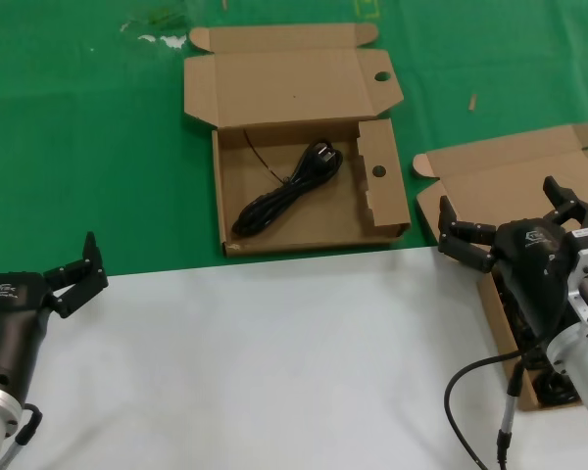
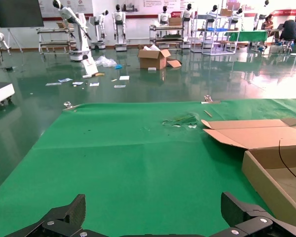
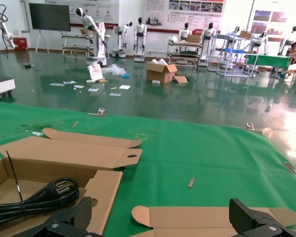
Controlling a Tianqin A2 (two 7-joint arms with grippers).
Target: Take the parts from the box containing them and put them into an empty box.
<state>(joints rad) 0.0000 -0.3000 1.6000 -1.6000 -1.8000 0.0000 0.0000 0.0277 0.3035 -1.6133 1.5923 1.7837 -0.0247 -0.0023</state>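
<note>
**Q:** What does the head view show?

**A:** Two shallow cardboard boxes on a green table. The box with round holes, centre, lies open with its lid folded back, and one looped black power cord lies diagonally across its floor, plug end toward the far side. The plain box, at right, is largely hidden by the right arm; dark shapes show inside along its near edge, probably more cords, though that cannot be confirmed.

**Q:** And the grippers?

**A:** The right gripper hangs over the plain box, fingers spread wide, holding nothing. The left gripper sits at the near left over the white surface, fingers also apart and empty, well away from both boxes.

**Q:** How would a cord handle?

**A:** Judged from its look: light, limp and rubbery, so the bundle will sag when lifted, but the tie around its middle should hold the loops together. The moulded plug is the only stiff part. The best grip is probably across the middle of the bundle, gathering all strands between the fingers so that both ends hang evenly; taking the plug alone would let the loops trail and catch on the box wall.
</note>
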